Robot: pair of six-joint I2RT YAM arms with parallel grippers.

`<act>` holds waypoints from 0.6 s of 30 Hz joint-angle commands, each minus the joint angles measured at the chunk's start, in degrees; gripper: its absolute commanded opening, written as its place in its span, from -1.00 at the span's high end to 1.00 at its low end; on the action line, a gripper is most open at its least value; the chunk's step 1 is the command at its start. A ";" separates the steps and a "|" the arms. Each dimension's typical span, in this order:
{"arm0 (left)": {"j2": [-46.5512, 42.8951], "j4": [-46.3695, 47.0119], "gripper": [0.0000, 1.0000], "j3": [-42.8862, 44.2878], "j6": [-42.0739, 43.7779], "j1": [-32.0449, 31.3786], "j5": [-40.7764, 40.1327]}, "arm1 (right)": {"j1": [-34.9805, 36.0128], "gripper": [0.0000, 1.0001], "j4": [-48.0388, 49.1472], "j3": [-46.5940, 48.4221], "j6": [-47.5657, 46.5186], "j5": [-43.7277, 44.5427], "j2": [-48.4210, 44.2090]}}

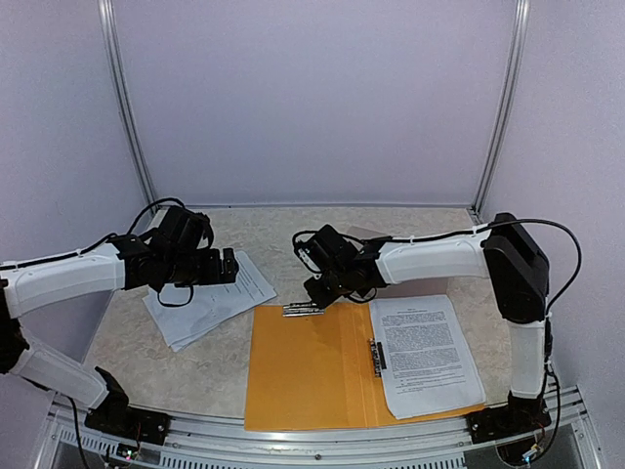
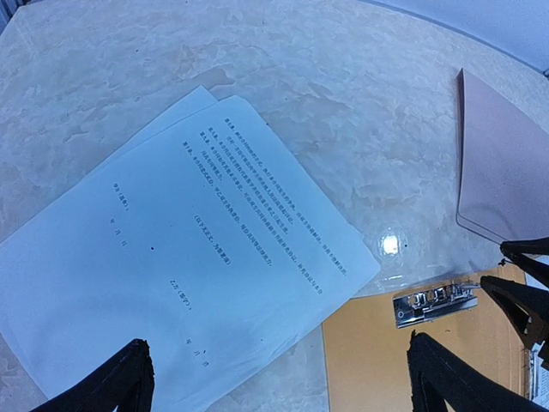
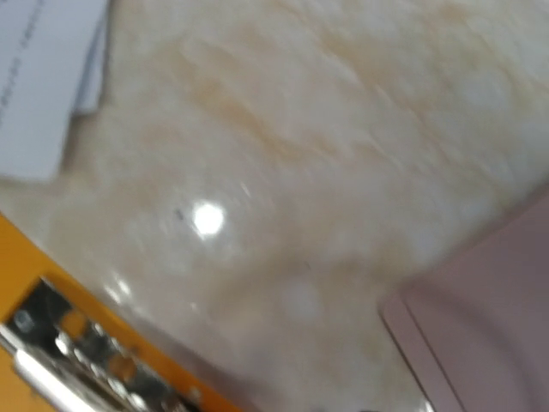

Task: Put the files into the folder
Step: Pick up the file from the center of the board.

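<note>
An orange folder [image 1: 308,366] lies open at the table's front. One of the files [image 1: 422,352], a printed white sheet, rests on its right half. More files [image 1: 200,303] are stacked loosely to the left of the folder, and also fill the left wrist view as files [image 2: 171,257]. My left gripper [image 1: 230,266] hovers open over that stack's right edge, with nothing between its fingertips [image 2: 129,378]. My right gripper [image 1: 317,290] hangs just above the metal clip [image 1: 303,310] on the folder's top edge. In the left wrist view its fingers [image 2: 519,296] stand apart beside the clip [image 2: 433,300].
A taupe cover [image 2: 506,172] lies on the table behind the folder, beyond the right gripper. A second metal clip [image 1: 375,354] sits on the folder's spine. The right wrist view is blurred, showing the clip [image 3: 77,356], table and taupe cover [image 3: 489,335]. Walls enclose three sides.
</note>
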 commanded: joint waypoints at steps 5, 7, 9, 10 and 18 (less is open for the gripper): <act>2.15 -0.86 -0.97 0.66 -0.49 0.31 -0.08 | -0.42 0.01 1.96 -9.06 5.48 4.18 -7.60; 2.60 -0.86 -0.98 0.66 -0.56 0.26 0.10 | -0.63 -0.06 2.64 -11.20 6.19 4.35 -8.68; 3.01 -0.86 -0.97 0.68 -0.58 0.26 0.23 | -1.17 -0.08 3.67 -13.30 6.93 4.05 -9.54; 3.30 -0.90 -0.98 0.70 -0.61 0.26 0.27 | -1.41 -0.09 4.15 -14.20 7.08 3.57 -9.82; 3.38 -1.10 -0.97 -0.08 -1.34 -0.09 0.17 | -1.75 -0.18 9.30 -17.86 6.06 -1.92 -13.63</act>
